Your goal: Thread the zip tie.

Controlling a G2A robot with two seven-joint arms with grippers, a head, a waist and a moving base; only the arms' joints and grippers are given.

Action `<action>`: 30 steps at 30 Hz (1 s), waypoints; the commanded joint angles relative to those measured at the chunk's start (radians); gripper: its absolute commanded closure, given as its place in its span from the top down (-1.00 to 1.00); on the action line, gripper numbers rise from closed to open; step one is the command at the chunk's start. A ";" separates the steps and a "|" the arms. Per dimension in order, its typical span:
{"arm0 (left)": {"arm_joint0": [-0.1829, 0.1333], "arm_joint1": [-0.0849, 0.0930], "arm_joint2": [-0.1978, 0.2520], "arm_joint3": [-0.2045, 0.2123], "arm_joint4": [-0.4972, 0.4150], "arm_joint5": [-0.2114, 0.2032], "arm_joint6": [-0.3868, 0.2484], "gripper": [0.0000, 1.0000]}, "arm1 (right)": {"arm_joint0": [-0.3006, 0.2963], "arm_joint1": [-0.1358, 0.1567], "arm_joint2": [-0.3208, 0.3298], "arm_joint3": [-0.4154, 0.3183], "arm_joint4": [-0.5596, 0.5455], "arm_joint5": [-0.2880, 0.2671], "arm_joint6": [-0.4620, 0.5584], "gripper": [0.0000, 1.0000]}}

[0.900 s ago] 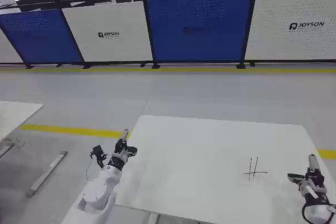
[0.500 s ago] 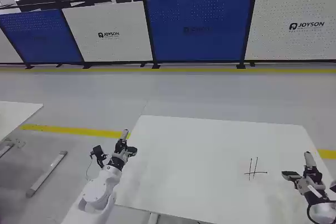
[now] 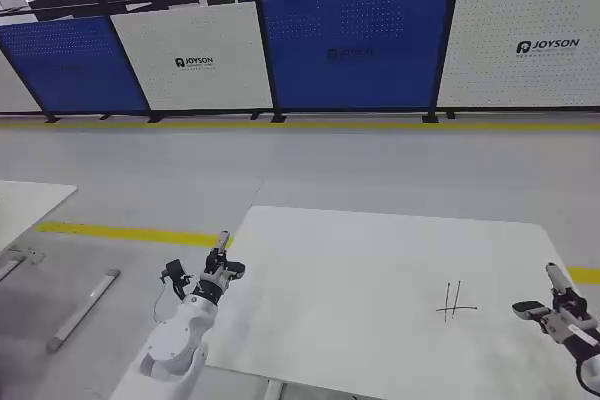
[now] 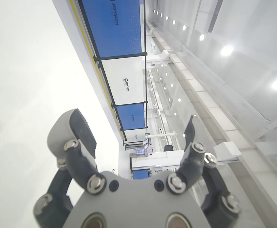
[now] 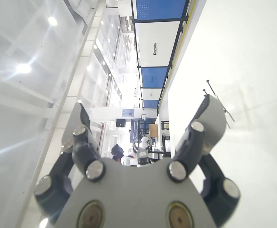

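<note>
Three black zip ties lie flat on the white counter, toward its right side. Two lie side by side and the third is laid across them near their nearer ends, so the group looks like a crossed pair of strokes. Neither arm touches them.

There are two arms, each with one tool. The right tool hangs over the counter's right edge, just to the right of the zip ties and apart from them. It is spread wide and carries nothing. In the right wrist view the right tool has its two fingers far apart. The zip ties lie on the counter just past one fingertip, and that finger hides part of them. Two of their small square heads show there.

The left tool sits at the counter's left edge, well apart from the zip ties. In the left wrist view the left tool is also spread wide, both fingers bare, with the counter beside it.

Behind the counter runs a grey floor with one yellow line on it. At the back stand five panels, two blue and three white.
</note>
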 commanded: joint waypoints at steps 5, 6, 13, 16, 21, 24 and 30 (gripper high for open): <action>0.000 0.000 0.000 0.000 0.000 0.000 0.000 1.00 | 0.000 0.000 0.000 0.000 0.000 0.000 0.001 1.00; 0.000 0.000 0.000 0.000 0.000 0.000 0.000 1.00 | 0.000 0.000 0.000 0.000 0.000 0.000 0.001 1.00; 0.000 0.000 0.000 0.000 0.000 0.000 0.000 1.00 | 0.069 0.013 0.010 0.020 -0.001 -0.071 0.202 1.00; 0.000 0.000 0.000 0.000 0.000 0.000 0.000 1.00 | 0.117 0.021 0.013 0.060 -0.002 -0.076 0.305 1.00; 0.000 0.000 0.000 0.000 0.000 0.000 0.000 1.00 | 0.234 0.035 -0.033 0.187 -0.018 -0.082 0.521 1.00; 0.000 0.000 0.000 0.000 0.000 0.000 0.000 1.00 | 0.285 0.041 -0.065 0.263 -0.041 -0.064 0.612 1.00; 0.000 0.000 0.000 0.000 0.000 0.000 0.000 1.00 | 0.285 0.041 -0.065 0.263 -0.041 -0.064 0.612 1.00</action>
